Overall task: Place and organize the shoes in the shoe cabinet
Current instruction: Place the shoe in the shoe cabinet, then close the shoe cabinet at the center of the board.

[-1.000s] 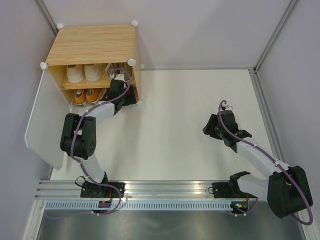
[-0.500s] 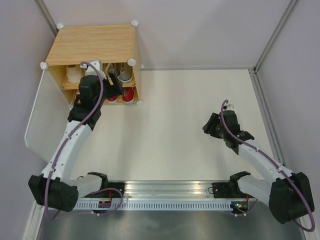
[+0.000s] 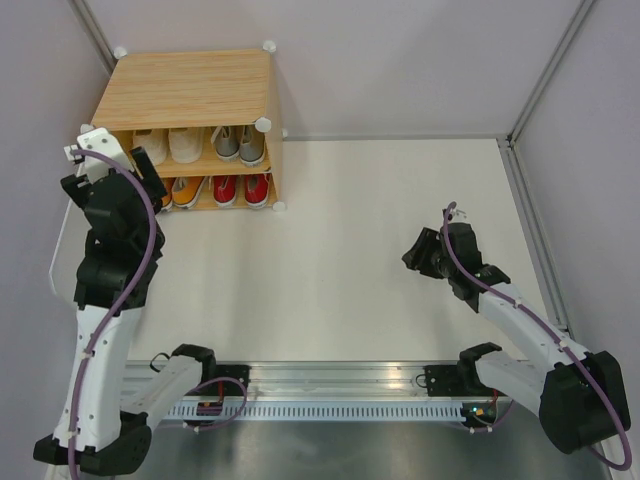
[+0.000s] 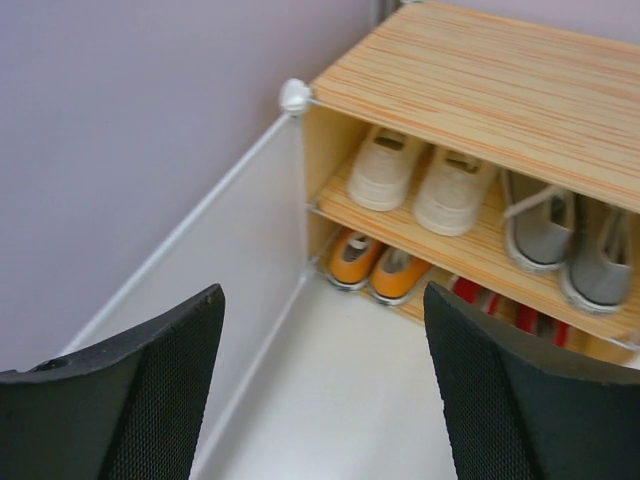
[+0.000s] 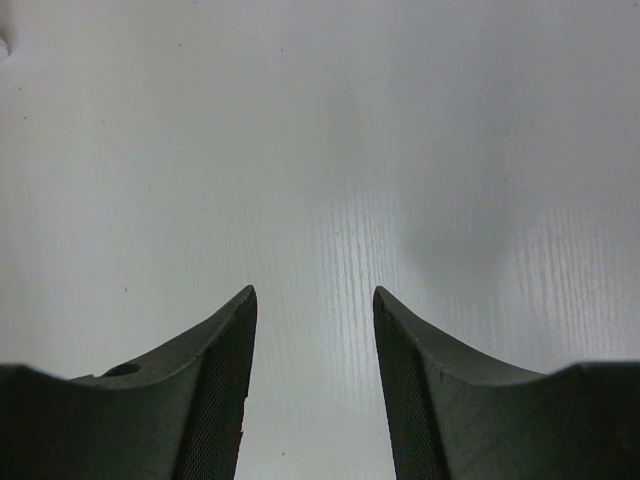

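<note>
Both agape: left gripper [image 4: 320,300], right gripper [image 5: 314,295]

You have a white table [image 3: 380,220] with a faint wood grain filling the middle of the overhead view. Pale lilac walls [image 3: 400,60] close it in at the top, left and right, with grey metal uprights [image 3: 545,70] at the corners. Along the bottom edge runs an aluminium rail [image 3: 340,378]. A slotted white cable strip [image 3: 330,410] lies just below it.
</note>
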`<state>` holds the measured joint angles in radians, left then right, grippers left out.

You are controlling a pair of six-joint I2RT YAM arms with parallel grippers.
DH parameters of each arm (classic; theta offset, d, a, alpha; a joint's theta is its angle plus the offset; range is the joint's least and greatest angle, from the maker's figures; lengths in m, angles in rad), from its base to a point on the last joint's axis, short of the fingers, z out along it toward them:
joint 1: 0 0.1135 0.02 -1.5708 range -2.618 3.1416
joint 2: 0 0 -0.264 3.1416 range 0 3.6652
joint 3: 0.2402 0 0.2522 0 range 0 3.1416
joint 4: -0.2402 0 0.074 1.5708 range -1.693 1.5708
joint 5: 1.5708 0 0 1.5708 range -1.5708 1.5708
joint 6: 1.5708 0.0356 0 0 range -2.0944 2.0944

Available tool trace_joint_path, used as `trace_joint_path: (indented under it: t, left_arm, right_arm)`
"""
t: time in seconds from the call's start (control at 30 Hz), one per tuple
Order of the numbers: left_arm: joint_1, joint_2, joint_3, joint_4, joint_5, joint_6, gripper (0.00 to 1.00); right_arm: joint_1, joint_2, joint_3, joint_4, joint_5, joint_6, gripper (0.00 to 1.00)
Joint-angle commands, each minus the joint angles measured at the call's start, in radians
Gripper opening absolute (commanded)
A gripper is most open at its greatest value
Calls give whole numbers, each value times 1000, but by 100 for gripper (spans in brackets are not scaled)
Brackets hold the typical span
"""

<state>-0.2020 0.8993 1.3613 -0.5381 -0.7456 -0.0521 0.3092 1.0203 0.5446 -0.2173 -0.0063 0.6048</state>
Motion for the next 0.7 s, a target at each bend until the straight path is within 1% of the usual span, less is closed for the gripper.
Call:
trace_joint_path:
  t: [0.0, 0.07, 0.13, 0.2, 0.23, 0.27, 0.37, 0.47, 0.57, 0.67]
  left_arm:
    - [39, -7, 18, -7, -172, 174, 84]
    - [59, -10, 2, 27, -205, 222, 87]
    - [90, -4, 5, 21, -206, 216, 88]
    - [169, 7, 7, -2, -173, 173, 89]
    - [199, 15, 15, -17, -113, 149, 89]
    - [276, 29, 19, -52, -82, 100, 90]
    - [369, 67, 27, -72, -43, 66, 90]
    - [415, 107, 48, -60, -77, 86, 90]
    - [434, 145, 94, -99, -61, 77, 90]
    - [457, 151, 36, -63, -66, 92, 90]
  right_arm:
    - [-2, -3, -12, 48, -41, -13, 55]
    - [-2, -2, -14, 49, -49, -13, 55]
    - [-2, 1, -15, 50, -57, -13, 55]
    - [-1, 4, -15, 50, -60, -14, 55]
    - [-1, 1, -17, 52, -60, -14, 55]
    - [-1, 1, -17, 53, -67, -14, 55]
    - [-1, 3, -20, 58, -76, -14, 55]
    - [1, 12, -21, 62, -83, -14, 55]
    - [5, 38, -20, 67, -93, -14, 54]
    - [7, 49, -18, 72, -104, -14, 54]
